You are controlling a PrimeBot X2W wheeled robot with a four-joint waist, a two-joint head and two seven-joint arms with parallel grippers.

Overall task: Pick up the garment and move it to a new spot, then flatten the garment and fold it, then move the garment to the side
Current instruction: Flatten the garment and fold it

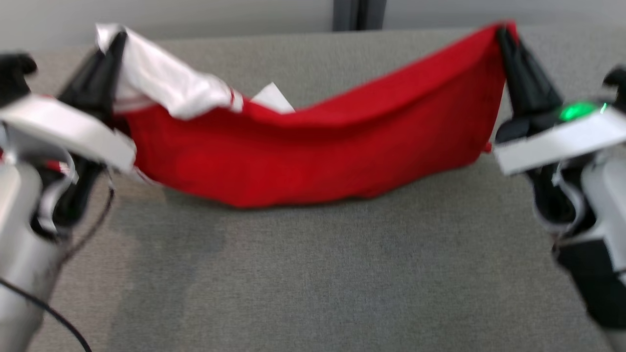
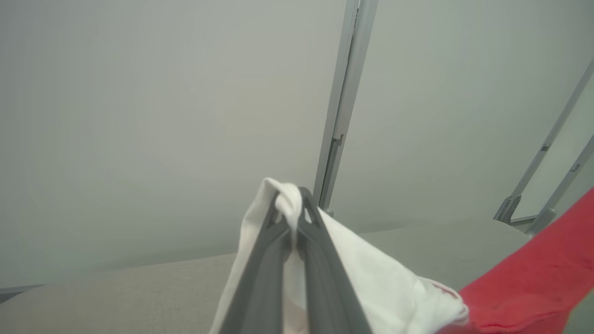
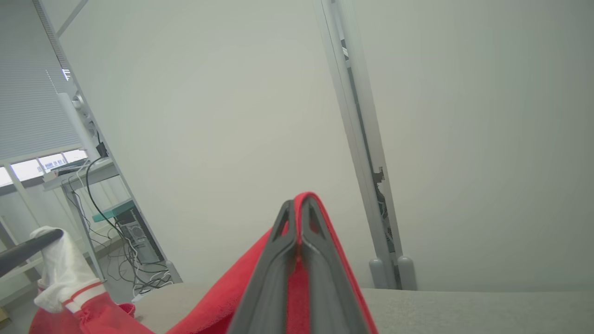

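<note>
**knotty_arm:** So where are we at? I see the garment (image 1: 303, 161) strung across the middle of the head view like a hammock. The red body sags in the centre and a white section (image 1: 171, 88) flops over at the upper left.

**seam_ripper:** Yep. The left end effector (image 1: 116, 38) is clenched on the white corner at the upper left. The right end effector (image 1: 503, 32) is pinched on the red corner at the upper right. Both wrist views show the fingers closed with cloth squeezed between them. The low edge hangs just over the grey worktop (image 1: 313, 274), but it's too blurry to say if it's touching.

**knotty_arm:** So this is the carry-and-lay-out bit?

**seam_ripper:** That's my read. To do it well I'd pull the two arms a little further apart so the top edge goes taut, since that sag is what makes wrinkles. Then set the hanging edge down on the worktop first and draw both corners away from it at the same pace, so the cloth rolls out flat. Don't let go on either side until the corners are down. That white flap looks doubled over itself, so it'll probably want its own tug afterwards.
</note>
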